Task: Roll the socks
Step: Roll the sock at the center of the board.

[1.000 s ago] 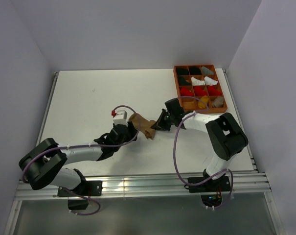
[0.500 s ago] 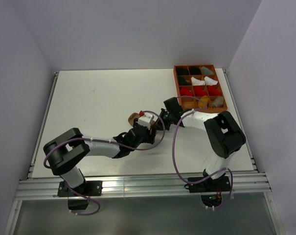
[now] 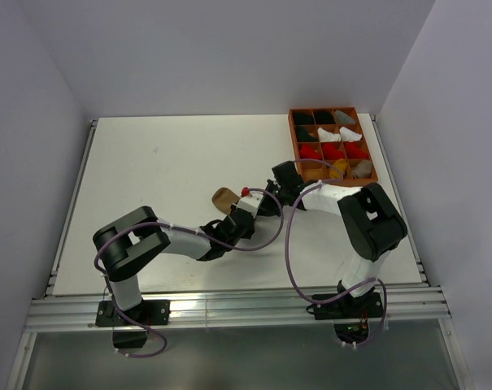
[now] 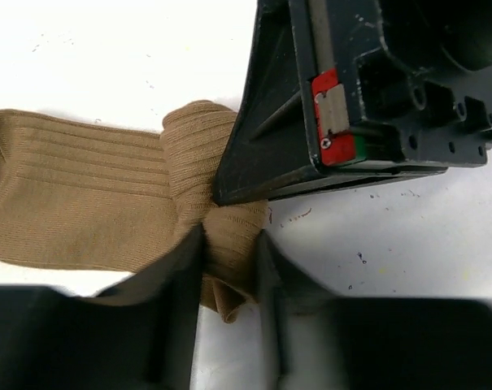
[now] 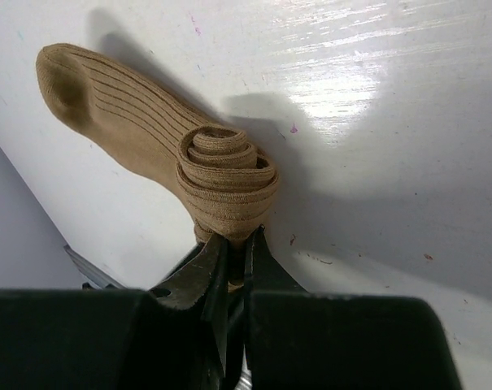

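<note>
We see a tan, ribbed sock (image 5: pixel 124 114) on the white desk (image 3: pixel 164 162), one end wound into a tight coil and the rounded toe lying flat. Our right hand (image 5: pixel 233 244) is pinched tight on the coil's edge. Our left hand (image 4: pixel 228 252) squeezes the bunched middle. The orange gridded tray (image 3: pixel 293 138) holds black, grey, white and red bundles (image 3: pixel 333 151). A second ago the left hand sat further left.

We see a white bench (image 3: pixel 164 162) with an orange tray (image 3: pixel 293 138) at its far right corner. Its compartments hold black bundles (image 3: pixel 302 118), a grey bundle (image 3: pixel 344 118), white bundles (image 3: pixel 350 134) and red bundles (image 3: pixel 333 151).
</note>
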